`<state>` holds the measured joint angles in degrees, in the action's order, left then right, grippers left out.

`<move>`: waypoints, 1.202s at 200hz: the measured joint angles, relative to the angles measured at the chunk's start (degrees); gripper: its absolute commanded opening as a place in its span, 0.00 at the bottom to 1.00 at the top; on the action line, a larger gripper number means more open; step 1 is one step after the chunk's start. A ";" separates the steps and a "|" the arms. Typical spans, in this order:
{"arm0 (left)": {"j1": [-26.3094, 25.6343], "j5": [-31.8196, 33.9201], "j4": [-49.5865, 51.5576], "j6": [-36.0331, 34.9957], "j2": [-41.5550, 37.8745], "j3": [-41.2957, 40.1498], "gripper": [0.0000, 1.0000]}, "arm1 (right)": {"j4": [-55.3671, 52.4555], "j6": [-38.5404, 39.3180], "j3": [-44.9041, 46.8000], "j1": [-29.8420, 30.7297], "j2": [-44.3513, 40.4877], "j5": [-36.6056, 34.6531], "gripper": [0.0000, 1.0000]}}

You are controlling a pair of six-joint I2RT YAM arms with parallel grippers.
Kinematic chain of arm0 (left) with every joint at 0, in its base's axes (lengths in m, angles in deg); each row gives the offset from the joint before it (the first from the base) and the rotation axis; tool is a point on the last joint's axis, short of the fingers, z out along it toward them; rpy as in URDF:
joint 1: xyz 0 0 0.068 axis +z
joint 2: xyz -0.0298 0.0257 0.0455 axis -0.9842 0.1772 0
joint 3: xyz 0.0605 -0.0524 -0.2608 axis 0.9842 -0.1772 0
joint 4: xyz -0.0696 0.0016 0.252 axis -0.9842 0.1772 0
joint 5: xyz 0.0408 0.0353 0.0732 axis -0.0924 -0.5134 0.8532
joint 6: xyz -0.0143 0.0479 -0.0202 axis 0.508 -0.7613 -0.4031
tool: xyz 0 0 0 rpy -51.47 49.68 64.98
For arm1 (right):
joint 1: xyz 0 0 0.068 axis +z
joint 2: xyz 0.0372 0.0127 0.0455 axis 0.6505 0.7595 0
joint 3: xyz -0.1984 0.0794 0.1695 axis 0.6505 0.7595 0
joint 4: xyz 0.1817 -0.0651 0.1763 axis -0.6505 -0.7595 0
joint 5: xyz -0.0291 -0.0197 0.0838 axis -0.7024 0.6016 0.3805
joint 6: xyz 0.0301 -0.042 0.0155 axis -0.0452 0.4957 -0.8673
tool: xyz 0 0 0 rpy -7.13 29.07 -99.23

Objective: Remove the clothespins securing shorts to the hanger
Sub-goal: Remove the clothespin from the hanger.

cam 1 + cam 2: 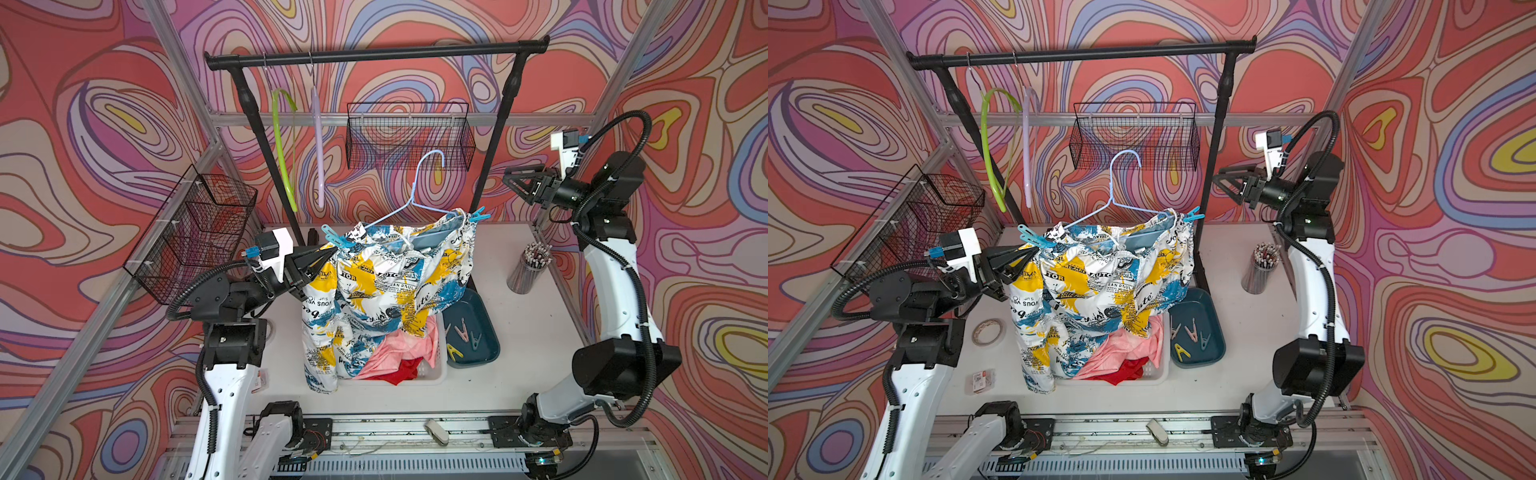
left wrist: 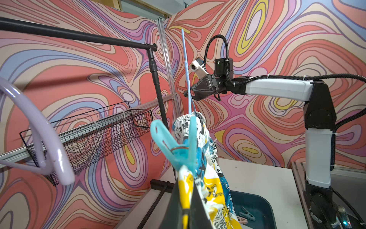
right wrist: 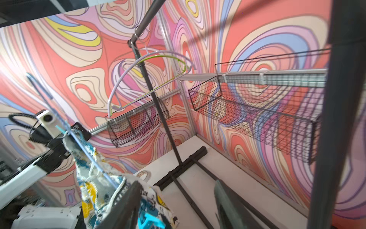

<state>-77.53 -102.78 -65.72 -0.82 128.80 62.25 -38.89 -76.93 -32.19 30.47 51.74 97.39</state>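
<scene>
Done: four pins (image 1: 461,332) in the tray (image 1: 471,309) below the hanger (image 1: 414,191) — pink shorts (image 1: 399,349) and red shorts (image 1: 405,372) in the basket (image 1: 440,370) under it.
To do: two blue pins, one at the hanger's left end (image 1: 336,241) and one at its right end (image 1: 478,216), clip the printed shorts (image 1: 374,291) on.
Left gripper (image 1: 318,261): clamped on the printed shorts just below the hanger's left end.
Right gripper (image 1: 514,185): jaws apart, empty — near the hanger's right end.
</scene>
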 measured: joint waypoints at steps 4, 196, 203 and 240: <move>0.00 0.09 0.20 -0.07 -0.02 0.09 0.00 | 0.15 0.17 0.66 0.00 -0.17 0.94 0.61; 0.00 -0.48 -1.25 3.65 0.26 0.20 0.00 | -16.06 25.05 15.93 7.52 -9.49 -1.29 0.56; 0.00 -0.61 -1.03 3.65 0.26 0.22 0.00 | -14.32 24.22 16.65 7.52 -9.99 -1.42 0.55; 0.00 -1.20 -0.02 3.52 0.24 0.72 0.00 | -6.99 21.00 17.64 7.52 -11.26 -1.22 0.47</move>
<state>-77.53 -103.98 -65.74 2.70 129.04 62.97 -45.89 -55.93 -14.55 37.99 40.49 96.16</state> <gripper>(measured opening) 0.066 0.509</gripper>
